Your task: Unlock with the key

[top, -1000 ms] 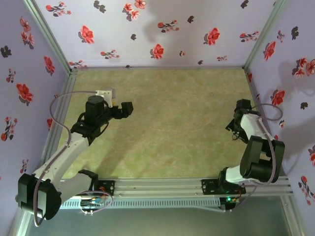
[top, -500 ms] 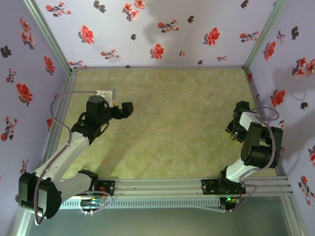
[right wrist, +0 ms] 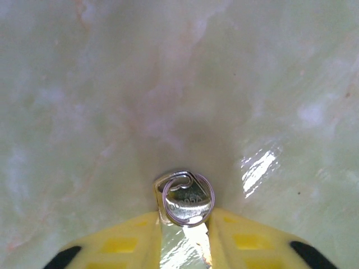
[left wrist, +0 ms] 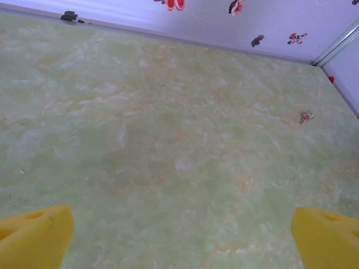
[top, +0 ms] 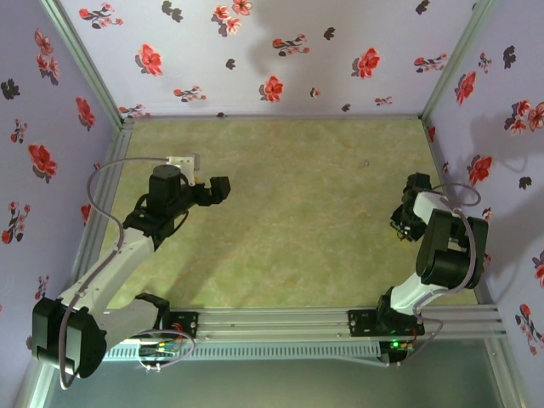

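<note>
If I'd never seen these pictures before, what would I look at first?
Probably the little silver key on its ring, nipped between the yellow fingers of the right pincer, low in its wrist view. Then the lilac walls dotted with red flowers around the green table, and the left pincer spread wide open over it.

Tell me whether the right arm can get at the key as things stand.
Probably yes. The key lies on the green mat right between the right gripper's yellow fingers, with nothing in the way; whether they pinch it yet is unclear.
</note>
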Action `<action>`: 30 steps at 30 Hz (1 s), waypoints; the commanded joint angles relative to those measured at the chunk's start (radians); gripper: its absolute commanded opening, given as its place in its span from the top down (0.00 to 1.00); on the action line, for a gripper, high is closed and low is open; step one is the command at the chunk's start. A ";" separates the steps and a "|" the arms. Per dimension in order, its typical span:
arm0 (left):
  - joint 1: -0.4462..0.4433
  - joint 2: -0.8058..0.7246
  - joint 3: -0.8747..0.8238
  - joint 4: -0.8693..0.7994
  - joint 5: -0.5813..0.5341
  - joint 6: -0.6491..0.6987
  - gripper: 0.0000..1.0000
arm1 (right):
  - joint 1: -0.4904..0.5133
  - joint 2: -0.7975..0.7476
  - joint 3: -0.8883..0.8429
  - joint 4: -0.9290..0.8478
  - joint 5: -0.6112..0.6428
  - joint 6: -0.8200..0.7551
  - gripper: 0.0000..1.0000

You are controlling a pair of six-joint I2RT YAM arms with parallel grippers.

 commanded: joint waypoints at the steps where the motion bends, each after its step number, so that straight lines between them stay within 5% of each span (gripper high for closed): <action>1: -0.008 0.005 0.018 0.017 0.018 -0.007 0.00 | -0.010 0.024 -0.012 0.000 0.034 0.011 0.81; 10: -0.119 0.067 0.018 0.089 0.018 -0.035 0.01 | 0.020 -0.055 -0.087 0.027 -0.117 0.061 0.98; 30: -0.319 0.233 0.007 0.327 0.010 -0.149 0.03 | 0.205 -0.387 -0.167 -0.015 -0.347 0.233 1.00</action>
